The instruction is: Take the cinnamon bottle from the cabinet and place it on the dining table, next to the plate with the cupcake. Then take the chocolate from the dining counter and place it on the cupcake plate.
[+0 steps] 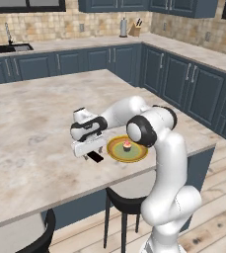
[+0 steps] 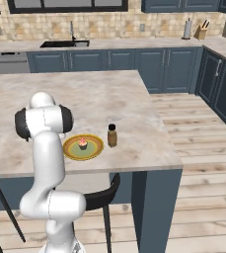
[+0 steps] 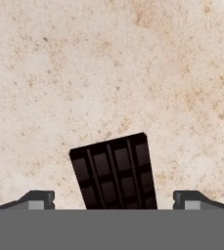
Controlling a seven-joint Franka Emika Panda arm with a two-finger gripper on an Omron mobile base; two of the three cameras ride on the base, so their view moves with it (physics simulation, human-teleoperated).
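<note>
Hovering low over the dining table (image 1: 30, 128) with its tips spread wide and pinching nothing, the claw (image 3: 113, 199) brackets the chocolate (image 3: 114, 173), which lies flat between them, long axis running away from the claw, slightly tilted, beside the cupcake plate (image 1: 115, 153).

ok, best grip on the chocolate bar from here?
Come straight down. The chocolate lies flat on the dining table, so only its thin edges offer purchase. Pinch across the two long edges; the open gripper already straddles them, though the bar sits slightly skewed.
</note>
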